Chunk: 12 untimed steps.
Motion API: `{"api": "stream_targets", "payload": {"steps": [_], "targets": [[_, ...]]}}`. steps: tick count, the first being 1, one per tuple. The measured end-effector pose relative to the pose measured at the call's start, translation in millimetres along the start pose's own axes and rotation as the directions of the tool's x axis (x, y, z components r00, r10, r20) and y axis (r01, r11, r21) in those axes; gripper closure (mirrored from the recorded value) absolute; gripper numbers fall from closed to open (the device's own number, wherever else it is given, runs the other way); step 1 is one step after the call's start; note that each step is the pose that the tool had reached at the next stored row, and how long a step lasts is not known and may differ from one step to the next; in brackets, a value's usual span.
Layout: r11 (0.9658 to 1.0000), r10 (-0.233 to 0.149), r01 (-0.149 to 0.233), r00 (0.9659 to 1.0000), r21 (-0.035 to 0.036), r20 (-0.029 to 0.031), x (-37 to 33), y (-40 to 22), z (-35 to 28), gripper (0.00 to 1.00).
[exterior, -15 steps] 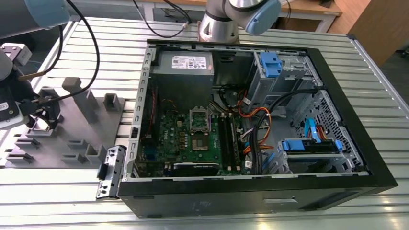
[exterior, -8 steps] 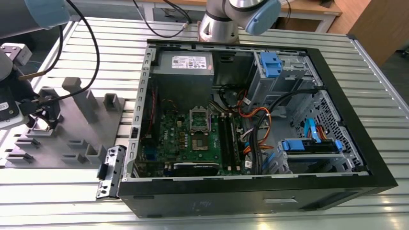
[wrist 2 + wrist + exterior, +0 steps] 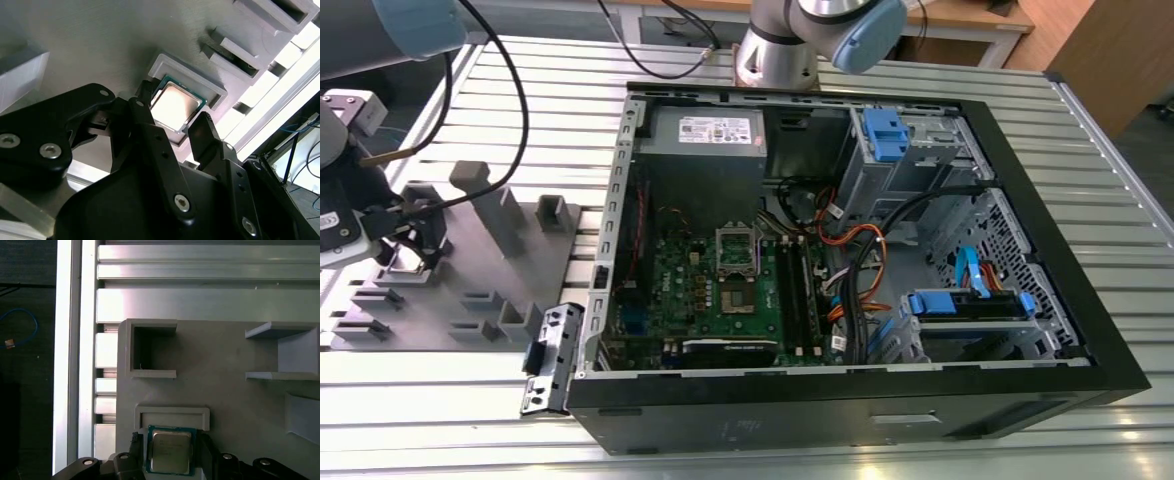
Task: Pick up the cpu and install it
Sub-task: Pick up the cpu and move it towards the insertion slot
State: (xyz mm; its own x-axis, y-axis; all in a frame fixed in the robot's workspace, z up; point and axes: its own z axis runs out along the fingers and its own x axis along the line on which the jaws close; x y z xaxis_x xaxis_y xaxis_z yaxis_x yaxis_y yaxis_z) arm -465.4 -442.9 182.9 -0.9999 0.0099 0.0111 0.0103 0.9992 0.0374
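A grey plastic tray with upright blocks lies right under the claw on the slatted aluminium desk; well apart from the claw stands an open computer case holding a green motherboard

Pretty tight around the cpu: the grey tray has a raised rim hugging it, so the top is the open side. Tall posts stand nearby. In the case, the socket is open on top, with cables crowding just beside it.
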Motion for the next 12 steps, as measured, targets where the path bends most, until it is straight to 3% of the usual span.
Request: {"api": "stream_targets", "payload": {"steps": [6,8,12], "targets": [[1.0,0.0,0.0,1.0,0.0001,-0.0001,0.0,0.4,-0.1,0.45],[1.0,0.0,0.0,1.0,0.0001,-0.0002,0.0,0.5,-0.1,0.53],[1.0,0.0,0.0,1.0,0.0,-0.0001,0.0,0.7,0.0,0.53]]}}
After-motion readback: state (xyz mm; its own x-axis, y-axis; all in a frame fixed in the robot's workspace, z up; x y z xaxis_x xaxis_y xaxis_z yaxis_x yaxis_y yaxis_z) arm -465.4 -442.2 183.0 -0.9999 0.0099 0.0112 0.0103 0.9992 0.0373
